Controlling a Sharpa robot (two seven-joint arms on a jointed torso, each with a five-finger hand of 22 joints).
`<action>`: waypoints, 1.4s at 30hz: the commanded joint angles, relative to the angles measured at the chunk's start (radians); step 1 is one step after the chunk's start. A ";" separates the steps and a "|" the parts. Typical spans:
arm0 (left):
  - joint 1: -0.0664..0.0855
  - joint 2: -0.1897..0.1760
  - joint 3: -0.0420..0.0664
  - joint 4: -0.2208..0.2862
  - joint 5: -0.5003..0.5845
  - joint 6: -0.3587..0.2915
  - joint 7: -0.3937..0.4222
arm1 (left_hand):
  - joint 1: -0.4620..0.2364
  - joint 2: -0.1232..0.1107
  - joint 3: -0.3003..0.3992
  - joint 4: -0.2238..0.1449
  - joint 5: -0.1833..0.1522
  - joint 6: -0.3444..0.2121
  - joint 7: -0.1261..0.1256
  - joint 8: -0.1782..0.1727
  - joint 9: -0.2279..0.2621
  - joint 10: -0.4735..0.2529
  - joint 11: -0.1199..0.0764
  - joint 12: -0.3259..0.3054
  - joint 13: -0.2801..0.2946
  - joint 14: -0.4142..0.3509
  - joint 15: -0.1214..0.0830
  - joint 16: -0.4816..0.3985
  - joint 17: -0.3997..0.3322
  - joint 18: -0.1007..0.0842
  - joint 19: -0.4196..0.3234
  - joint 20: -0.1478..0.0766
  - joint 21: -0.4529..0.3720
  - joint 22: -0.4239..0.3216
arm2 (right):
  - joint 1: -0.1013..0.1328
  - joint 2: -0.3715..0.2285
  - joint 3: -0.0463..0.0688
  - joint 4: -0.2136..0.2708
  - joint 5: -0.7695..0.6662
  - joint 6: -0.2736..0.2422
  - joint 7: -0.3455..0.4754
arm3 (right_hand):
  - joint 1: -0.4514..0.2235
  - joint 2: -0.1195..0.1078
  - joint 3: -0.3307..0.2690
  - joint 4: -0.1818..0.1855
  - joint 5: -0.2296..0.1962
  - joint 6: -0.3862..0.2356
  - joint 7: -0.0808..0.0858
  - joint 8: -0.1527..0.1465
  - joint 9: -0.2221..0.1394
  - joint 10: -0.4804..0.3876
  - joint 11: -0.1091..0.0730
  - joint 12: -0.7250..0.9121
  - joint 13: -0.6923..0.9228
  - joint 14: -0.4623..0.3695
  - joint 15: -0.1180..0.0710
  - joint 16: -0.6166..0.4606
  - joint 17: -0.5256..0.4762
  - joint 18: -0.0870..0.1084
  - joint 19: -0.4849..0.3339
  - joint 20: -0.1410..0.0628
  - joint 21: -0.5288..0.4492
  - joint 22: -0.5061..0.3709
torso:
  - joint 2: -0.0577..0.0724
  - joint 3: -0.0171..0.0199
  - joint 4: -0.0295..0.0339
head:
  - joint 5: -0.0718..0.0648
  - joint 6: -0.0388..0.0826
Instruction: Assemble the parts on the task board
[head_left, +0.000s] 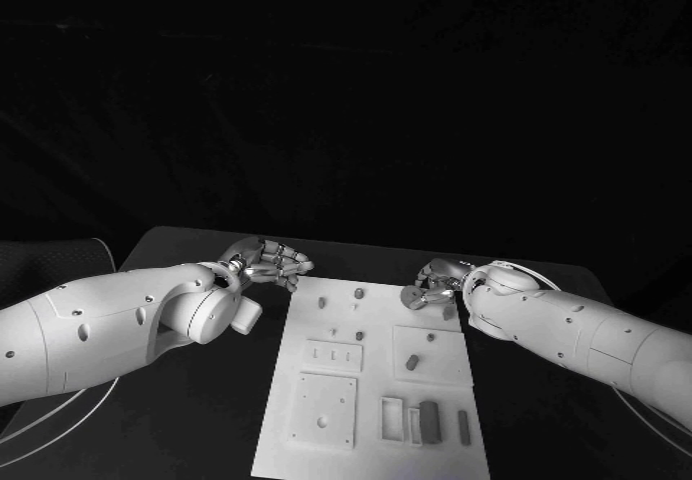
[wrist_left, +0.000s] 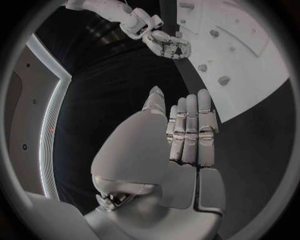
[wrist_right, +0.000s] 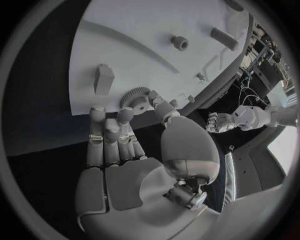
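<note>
The white task board (head_left: 375, 390) lies in the middle of the black table. My right hand (head_left: 437, 285) is at the board's far right edge; in its wrist view its thumb and fingertips (wrist_right: 125, 116) are open around a small toothed gear (wrist_right: 134, 96) at the edge of the board (wrist_right: 125, 45). My left hand (head_left: 267, 262) hovers by the board's far left corner, its fingers (wrist_left: 190, 130) straight and side by side with nothing in them. Small parts stand on the board: a peg (head_left: 359, 293), a piece in a square recess (head_left: 413, 362), and a dark block (head_left: 428, 420).
Raised plates (head_left: 333, 355) and slots (head_left: 392, 418) cover the near half of the board. A slim bar (head_left: 464, 427) lies near its right edge. In the right wrist view an upright block (wrist_right: 103, 79) and a round nut (wrist_right: 180, 42) sit beyond the gear.
</note>
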 joint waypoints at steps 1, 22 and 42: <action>0.001 0.001 0.001 0.003 -0.003 0.009 0.005 | -0.005 0.002 0.006 0.000 0.000 -0.002 0.005 -0.006 0.002 -0.006 -0.001 -0.004 -0.001 -0.004 0.001 -0.005 0.002 0.019 0.000 -0.007 -0.006 0.001 | 0.000 0.003 0.000 0.001 -0.003 0.031 0.009 | -0.005 -0.011 0.004 0.008 -0.004 -0.012 0.018 -0.007 -0.002 -0.008 0.014 0.007 -0.002 0.001 0.009 0.003 -0.001 0.031 -0.006 0.001 -0.004 0.009 | 0.000 0.0009 -0.0003 | -0.002 -0.006; 0.001 0.002 0.001 0.003 -0.003 0.008 0.006 | -0.004 0.003 0.007 0.001 0.000 -0.001 0.005 -0.006 0.002 -0.005 -0.001 -0.004 -0.001 -0.004 0.001 -0.005 0.002 0.019 0.000 -0.007 -0.006 0.002 | 0.000 0.005 0.000 -0.001 -0.003 0.020 0.004 | 0.006 0.043 0.050 0.011 -0.009 0.039 0.013 0.027 0.001 -0.010 0.010 0.029 -0.012 0.001 0.006 0.014 -0.004 0.031 -0.003 -0.003 0.001 0.013 | 0.001 0.0010 -0.0005 | -0.001 -0.006; 0.001 0.004 0.001 0.000 -0.003 0.007 0.006 | -0.002 0.003 0.008 0.000 0.000 -0.001 0.005 -0.006 0.003 -0.005 -0.001 -0.005 -0.001 -0.004 0.001 -0.005 0.002 0.019 0.000 -0.007 -0.007 0.002 | 0.000 0.003 0.000 -0.003 -0.018 -0.047 0.013 | 0.076 0.120 0.219 -0.001 -0.054 0.111 -0.005 0.057 -0.009 -0.001 -0.007 0.038 -0.031 0.011 -0.010 0.017 -0.011 0.031 0.002 0.005 0.011 0.017 | 0.000 0.0009 -0.0005 | -0.002 -0.004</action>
